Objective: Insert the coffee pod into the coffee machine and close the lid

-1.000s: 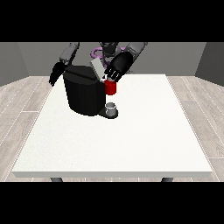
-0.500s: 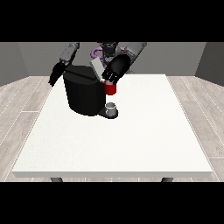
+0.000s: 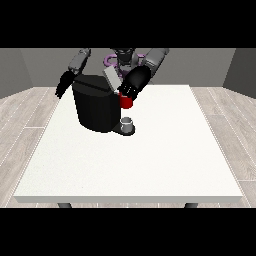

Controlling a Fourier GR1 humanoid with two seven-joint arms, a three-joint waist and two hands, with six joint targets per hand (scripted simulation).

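The black coffee machine (image 3: 97, 107) stands on the far left part of the white table (image 3: 150, 160). Its grey lid (image 3: 112, 79) is tilted up and open. The hand at the view's right (image 3: 134, 82) hovers just right of the lid, over a red thing at the machine (image 3: 126, 102). A small grey thing (image 3: 128, 123) sits on the machine's base under the spout. The hand at the view's left (image 3: 65, 85) hangs behind the machine's left side with relaxed fingers pointing down, holding nothing.
The robot's torso (image 3: 122, 57) is behind the machine at the table's far edge. White tabletop stretches from the machine to the near and right edges. Wooden floor surrounds the table.
The hand at the view's right has dipped slightly lower and closer to the machine's top. The other hand and the machine have barely moved.
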